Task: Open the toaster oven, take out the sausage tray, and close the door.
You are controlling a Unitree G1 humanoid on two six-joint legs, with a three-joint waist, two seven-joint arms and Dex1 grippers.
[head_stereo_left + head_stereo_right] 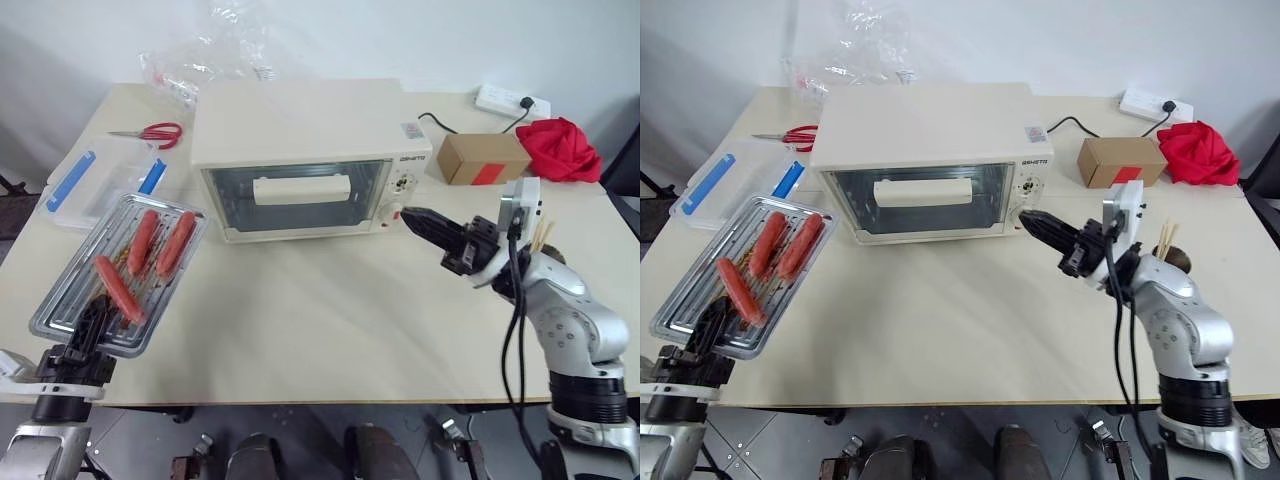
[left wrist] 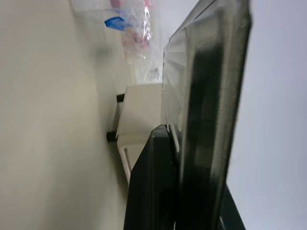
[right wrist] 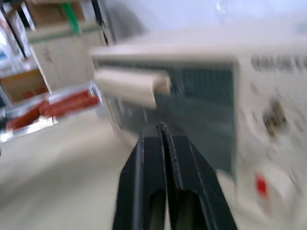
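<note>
Sausages, three red-orange ones, lie on the ridged bottom of the shallow rectangular silver metal sausage tray (image 1: 70, 300), which is out of the oven at the left side of the pale table (image 1: 330, 320). The left gripper (image 1: 92, 322) has its black fingers pinched together on the tray's near rim; in the left wrist view the tray's edge sits clamped between them. Just behind the tray lies a clear plastic box with blue clips (image 1: 85, 185), and behind that a pair of red-handled scissors (image 1: 152, 133).

At the middle of the table stands the large cream-white boxy toaster oven (image 1: 300, 130). Its transparent glass door (image 1: 230, 200) stands upright and shut, the long cream-white bar handle (image 1: 300, 189) across it. Knobs and a red dot sit at its right end.

The right gripper (image 1: 412, 216) hangs just in front of the oven's lower right corner, near the red dot, pointing toward it. Its fingers are together and hold nothing.

Farther right are a brown cardboard box (image 1: 482, 158), a crumpled red cloth (image 1: 560, 148) and a white power strip (image 1: 512, 100).
</note>
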